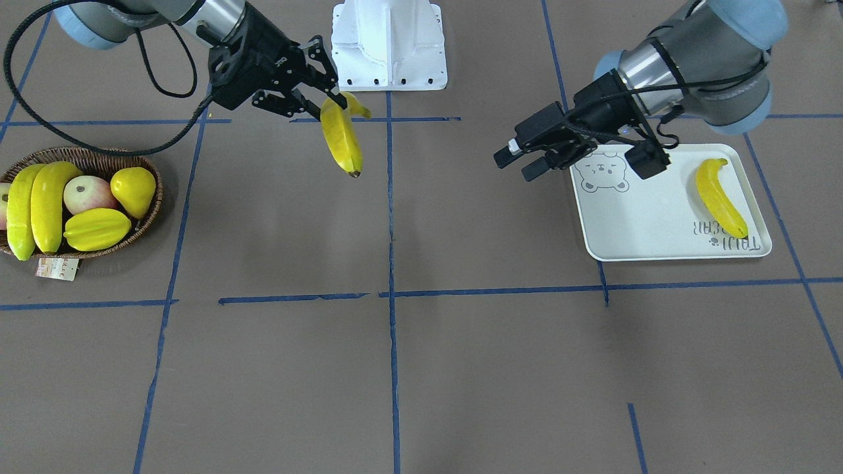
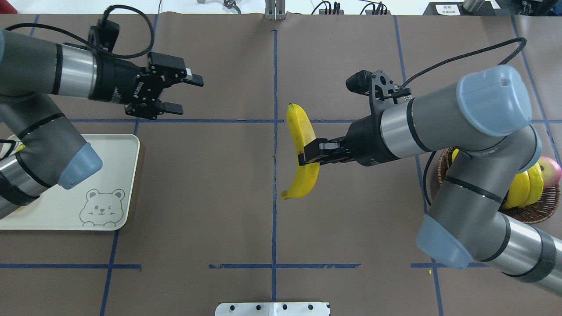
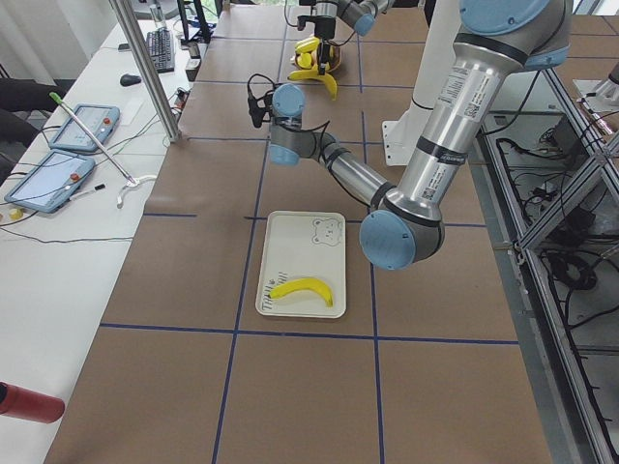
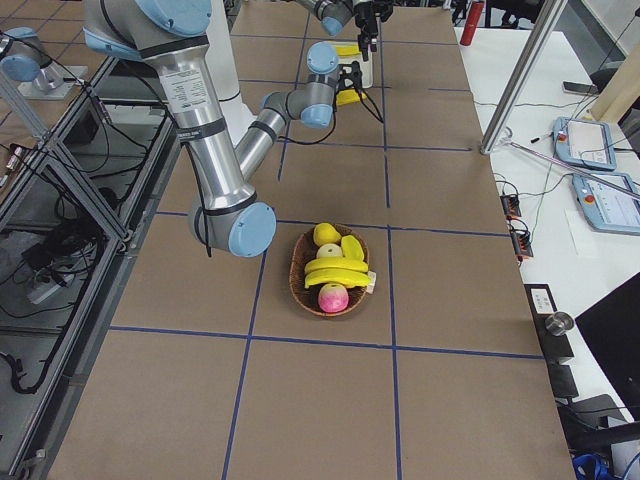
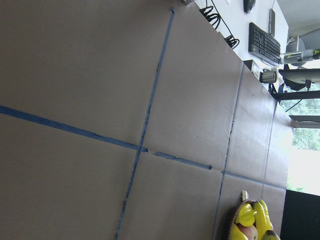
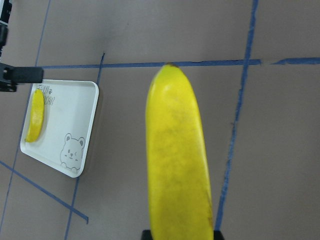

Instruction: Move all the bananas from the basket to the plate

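Note:
My right gripper [image 1: 334, 100] [image 2: 308, 157] is shut on a yellow banana [image 1: 341, 135] [image 2: 302, 145] [image 6: 177, 160] and holds it in the air over the table's middle. My left gripper [image 1: 520, 164] [image 2: 186, 94] is open and empty, hovering just beyond the plate's bear-face corner. On the white plate [image 1: 658, 224] [image 2: 66, 206] [image 6: 65, 125] lies one banana [image 1: 720, 197] [image 3: 302, 288]. Two more bananas [image 1: 33, 207] [image 4: 335, 270] rest side by side in the wicker basket [image 1: 79, 153] [image 2: 535, 213], which my right arm partly hides in the overhead view.
The basket also holds an apple [image 1: 89, 193], a pear [image 1: 134, 189] and a starfruit [image 1: 97, 228], and a paper tag [image 1: 58, 268] hangs off its rim. The white robot base [image 1: 388, 46] stands at the table's edge. Blue tape lines cross the brown surface.

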Robot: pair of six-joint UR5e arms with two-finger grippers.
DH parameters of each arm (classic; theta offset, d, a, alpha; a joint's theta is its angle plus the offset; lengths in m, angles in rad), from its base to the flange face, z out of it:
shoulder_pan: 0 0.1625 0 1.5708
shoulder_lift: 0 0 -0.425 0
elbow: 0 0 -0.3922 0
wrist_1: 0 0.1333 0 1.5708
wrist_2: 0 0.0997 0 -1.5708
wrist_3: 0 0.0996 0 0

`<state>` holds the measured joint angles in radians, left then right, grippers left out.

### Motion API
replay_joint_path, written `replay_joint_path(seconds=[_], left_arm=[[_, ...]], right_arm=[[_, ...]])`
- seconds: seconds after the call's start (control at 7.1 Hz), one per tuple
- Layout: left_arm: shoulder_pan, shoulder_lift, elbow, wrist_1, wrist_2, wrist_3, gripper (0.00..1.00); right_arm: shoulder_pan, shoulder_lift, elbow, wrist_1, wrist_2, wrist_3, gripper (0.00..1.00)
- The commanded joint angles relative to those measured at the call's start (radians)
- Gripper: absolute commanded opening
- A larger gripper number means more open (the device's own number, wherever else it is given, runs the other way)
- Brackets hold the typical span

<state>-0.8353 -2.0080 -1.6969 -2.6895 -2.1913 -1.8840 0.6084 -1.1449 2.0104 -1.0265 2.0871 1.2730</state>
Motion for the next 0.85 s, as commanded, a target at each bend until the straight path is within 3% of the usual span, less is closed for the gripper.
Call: replay_joint_path(seconds=[0.0,0.7], left_arm=[[0.071,-0.034,-0.012,0.003,0.097,-0.07,0.99],[0.208,-0.072,-0.038,0.005,0.189,-0.076,0.99]], right_arm=[[-0.048,0.037,-0.004,-0.003,-0.05,0.006,0.01],[-0.098,0.076,-0.018,-0.012,-0.113,0.006,0.01]])
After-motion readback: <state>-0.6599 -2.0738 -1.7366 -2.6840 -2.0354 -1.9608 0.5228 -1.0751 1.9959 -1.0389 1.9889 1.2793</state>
